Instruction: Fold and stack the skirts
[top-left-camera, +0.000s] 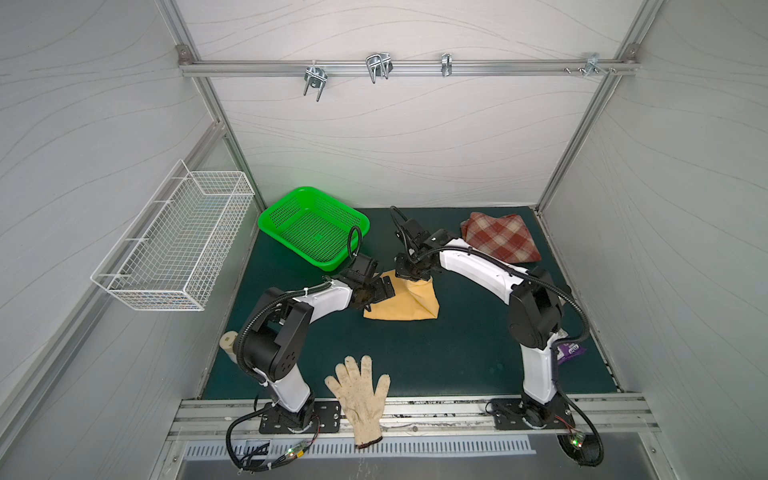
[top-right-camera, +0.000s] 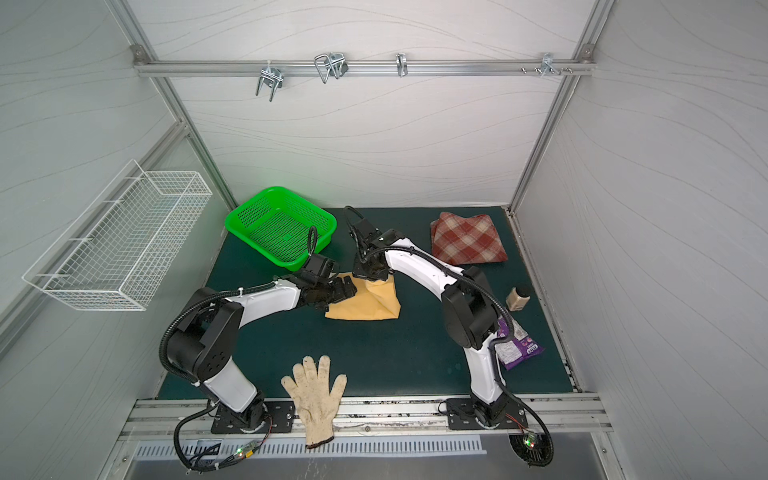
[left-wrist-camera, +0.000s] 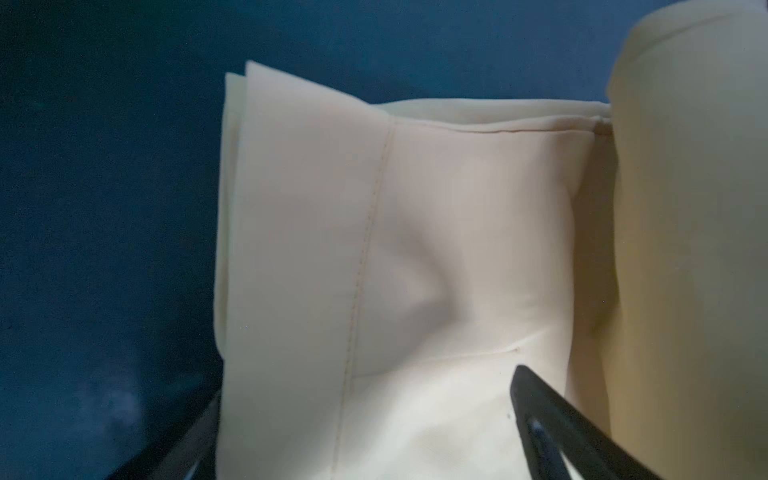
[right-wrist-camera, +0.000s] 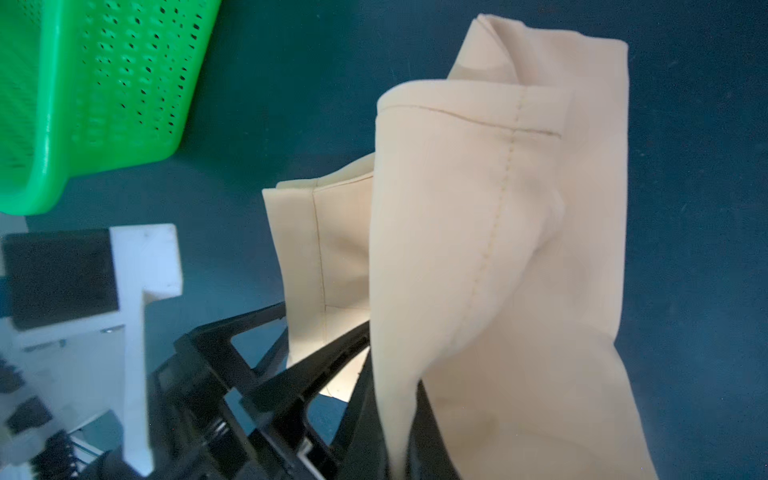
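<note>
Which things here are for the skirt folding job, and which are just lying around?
For the job:
mustard-yellow skirt
plaid skirt

Just lying about:
green basket
knitted glove
purple packet
small brown bottle
white wire basket

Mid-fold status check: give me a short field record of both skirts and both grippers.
skirt in work: mustard-yellow cloth skirt, centre, partly folded, one far corner lifted
right gripper: shut on that lifted corner
left gripper: open, jaws wide around the skirt's left edge
other skirt: rust-red and cream plaid skirt, folded, far right, lying apart
stacked: not yet
</note>
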